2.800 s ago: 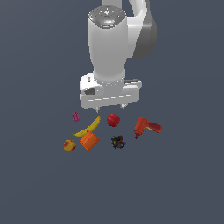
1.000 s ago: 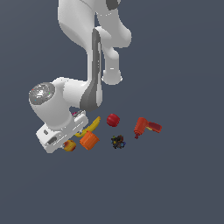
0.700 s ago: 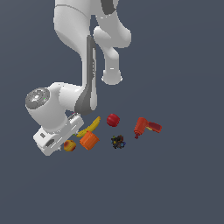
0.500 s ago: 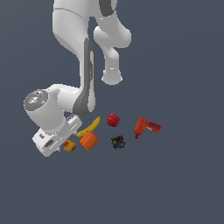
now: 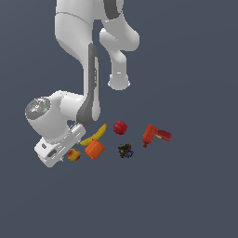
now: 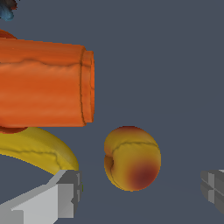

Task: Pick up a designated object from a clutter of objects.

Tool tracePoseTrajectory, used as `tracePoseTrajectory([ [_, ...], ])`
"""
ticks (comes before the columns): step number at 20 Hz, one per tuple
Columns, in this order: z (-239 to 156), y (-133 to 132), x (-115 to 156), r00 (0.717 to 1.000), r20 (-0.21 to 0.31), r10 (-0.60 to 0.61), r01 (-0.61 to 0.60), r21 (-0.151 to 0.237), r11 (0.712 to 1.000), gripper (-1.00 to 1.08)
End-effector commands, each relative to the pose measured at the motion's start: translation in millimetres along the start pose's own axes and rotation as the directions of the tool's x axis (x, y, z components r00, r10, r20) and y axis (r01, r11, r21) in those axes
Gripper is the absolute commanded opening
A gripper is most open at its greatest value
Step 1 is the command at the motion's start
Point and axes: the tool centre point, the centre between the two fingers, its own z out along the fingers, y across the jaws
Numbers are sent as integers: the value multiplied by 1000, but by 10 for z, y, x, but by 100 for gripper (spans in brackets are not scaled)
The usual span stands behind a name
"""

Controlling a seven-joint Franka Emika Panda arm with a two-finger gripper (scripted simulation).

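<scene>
The small round yellow-orange peach with a red blush (image 6: 132, 158) is seen lying between the parted fingers of the white gripper (image 6: 142, 192), untouched, just beside the orange blocky cup (image 6: 43, 83) and the curved yellow banana (image 6: 37, 148)

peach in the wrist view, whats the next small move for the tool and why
Probably ease the tool forward until its fingers flank the peach, then close. The tool is open, the peach sits between the fingers but ahead of their tips, and the banana lies close to one finger.
</scene>
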Motion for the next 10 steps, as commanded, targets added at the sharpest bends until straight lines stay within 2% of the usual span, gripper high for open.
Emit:
tracePoseTrajectory([
  [1,70,-5,1,1000,0,-1,1,1,1000,100],
  [10,463,-9,-2,1000,0,-4,4,0,1000,100],
])
